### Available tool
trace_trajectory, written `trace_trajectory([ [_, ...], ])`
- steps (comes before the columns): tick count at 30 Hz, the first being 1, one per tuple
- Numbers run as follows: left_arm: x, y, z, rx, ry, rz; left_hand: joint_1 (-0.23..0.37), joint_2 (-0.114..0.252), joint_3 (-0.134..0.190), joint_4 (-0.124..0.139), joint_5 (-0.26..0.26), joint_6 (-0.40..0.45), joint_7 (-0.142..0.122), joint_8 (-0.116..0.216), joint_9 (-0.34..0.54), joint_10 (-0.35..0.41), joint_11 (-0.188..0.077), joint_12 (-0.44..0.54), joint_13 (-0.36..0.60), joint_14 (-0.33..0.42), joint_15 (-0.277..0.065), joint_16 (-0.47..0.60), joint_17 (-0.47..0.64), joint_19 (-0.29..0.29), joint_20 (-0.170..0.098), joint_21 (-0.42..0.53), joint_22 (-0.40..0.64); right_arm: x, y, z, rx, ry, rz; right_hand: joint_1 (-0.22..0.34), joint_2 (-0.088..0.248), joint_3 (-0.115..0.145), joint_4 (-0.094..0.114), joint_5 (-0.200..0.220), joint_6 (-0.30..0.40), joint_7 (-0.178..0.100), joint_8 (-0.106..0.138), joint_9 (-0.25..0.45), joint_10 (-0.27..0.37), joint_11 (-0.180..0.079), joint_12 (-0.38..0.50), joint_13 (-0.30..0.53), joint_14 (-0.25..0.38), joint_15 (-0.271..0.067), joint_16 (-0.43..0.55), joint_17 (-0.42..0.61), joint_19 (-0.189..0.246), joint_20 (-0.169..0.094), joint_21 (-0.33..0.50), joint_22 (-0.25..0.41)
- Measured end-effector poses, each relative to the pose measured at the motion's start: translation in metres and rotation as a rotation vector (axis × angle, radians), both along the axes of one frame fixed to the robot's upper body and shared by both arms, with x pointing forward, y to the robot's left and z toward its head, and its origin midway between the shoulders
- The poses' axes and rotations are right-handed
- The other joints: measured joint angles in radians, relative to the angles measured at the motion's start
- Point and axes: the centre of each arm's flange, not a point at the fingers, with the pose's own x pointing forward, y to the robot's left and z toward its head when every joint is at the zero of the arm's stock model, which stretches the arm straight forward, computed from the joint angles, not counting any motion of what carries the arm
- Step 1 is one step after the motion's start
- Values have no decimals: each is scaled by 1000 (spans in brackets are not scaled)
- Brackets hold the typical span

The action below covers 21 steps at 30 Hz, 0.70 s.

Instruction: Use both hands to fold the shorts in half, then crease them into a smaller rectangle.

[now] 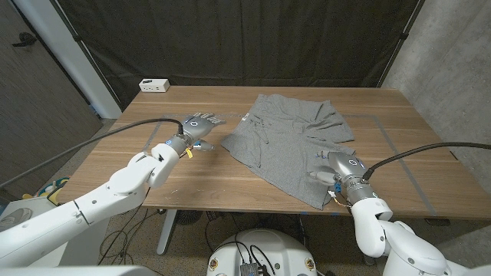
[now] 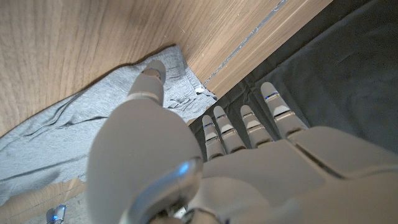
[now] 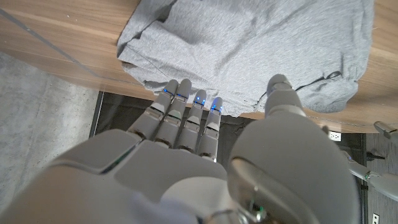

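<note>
Grey shorts (image 1: 288,142) lie spread and wrinkled on the wooden table (image 1: 192,165), right of centre, with one corner reaching toward the near edge. My left hand (image 1: 198,130) hovers just left of the shorts' left edge, fingers apart and holding nothing. My right hand (image 1: 337,167) is over the shorts' near right part, fingers stretched out, gripping nothing. The left wrist view has the left hand (image 2: 186,155) with straight fingers beside the grey cloth (image 2: 93,124). In the right wrist view the right hand (image 3: 205,155) points its fingers along the shorts (image 3: 249,43).
A small white box (image 1: 154,85) sits at the table's far left corner. Grey tape lines (image 1: 387,138) mark the tabletop to the right of the shorts. A dark curtain hangs behind the table.
</note>
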Motion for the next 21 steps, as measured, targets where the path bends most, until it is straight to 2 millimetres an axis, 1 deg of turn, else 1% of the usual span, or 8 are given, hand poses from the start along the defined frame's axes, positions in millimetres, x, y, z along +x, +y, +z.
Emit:
trace_trajectory([
  [2, 0, -1, 0, 32, -13, 12, 4, 4, 0, 0, 0, 7, -7, 0, 0, 6, -6, 0, 0, 2, 2, 0, 0, 4, -4, 0, 0, -4, 5, -4, -3, 18, 17, 0, 0, -8, 1, 1, 0, 0, -1, 0, 0, 0, 0, 5, 0, 0, 0, 0, 0, 0, 1, 2],
  [4, 2, -2, -1, 37, -14, 14, 4, 4, 0, 0, 7, 8, -7, 0, 0, 10, -2, 0, 0, 5, -2, 0, 0, 5, -5, 0, 0, -5, 6, -5, -8, 24, 13, 0, 0, -8, 1, 4, 0, 0, -5, 0, 0, 0, 0, 5, 0, 0, 0, 3, 0, 0, 1, 5],
  [5, 2, -3, -1, 46, -17, 17, 4, 4, -3, 3, 8, 13, -12, 0, 0, 13, -6, 0, 0, 7, -4, 0, 0, 5, -5, 0, 0, -5, 7, -6, -10, 28, 17, 0, 0, -11, -2, 4, 0, 0, -5, 0, 0, 0, 0, 5, 0, 0, 0, 4, 0, 0, 1, 5],
  [7, 4, -4, -2, 53, -18, 20, 9, 9, -4, 4, 8, 20, -8, 0, 0, 23, -7, 2, 0, 7, -4, 0, 0, 5, -5, 0, 0, -6, 9, -9, -12, 37, 17, 0, 0, -12, -3, 8, 0, 0, -5, 0, 0, 0, 0, 5, 0, 0, 0, 6, 0, 0, 1, 5],
  [11, 6, -6, -3, 70, -21, 26, 20, 8, -4, 4, 8, 29, -17, 0, 0, 34, -8, 4, 1, 16, -2, 0, -3, 9, -9, 4, 0, -6, 11, -11, -14, 45, 20, 11, -1, -12, -3, 8, 0, 0, -5, 0, 0, 0, 0, 7, 0, 0, 10, 13, 0, 0, 1, 5],
  [13, 6, -6, -2, 83, -26, 33, 24, 11, -6, 6, 13, 37, -16, 0, 0, 35, -9, 4, 5, 18, 0, 0, -3, 9, -9, 4, 4, -7, 12, -13, -18, 55, 19, 18, -2, -15, -7, 11, 0, 0, -5, 0, 0, 0, 4, 9, 0, 0, 10, 18, 0, 0, 1, 5],
  [15, 8, -7, -2, 91, -28, 36, 33, 12, -8, 8, 15, 39, -17, 0, 0, 39, -13, 4, 5, 18, 0, 0, -3, 12, -12, 4, 5, -7, 12, -14, -23, 66, 11, 18, -1, -15, -7, 11, 0, 0, -12, 0, 0, 0, 4, 9, 5, 5, 14, 19, 0, 0, 1, 5],
  [21, 12, -10, -2, 117, -37, 49, 44, 10, -12, 4, 15, 49, -19, 0, 0, 52, -9, 4, 5, 21, -4, 0, -3, 12, -12, 5, 5, -9, 14, -19, -35, 94, 2, 36, 1, -19, -11, 11, 0, 0, -16, 0, 0, 0, 4, 11, 5, 5, 14, 28, 0, 0, 1, 4],
])
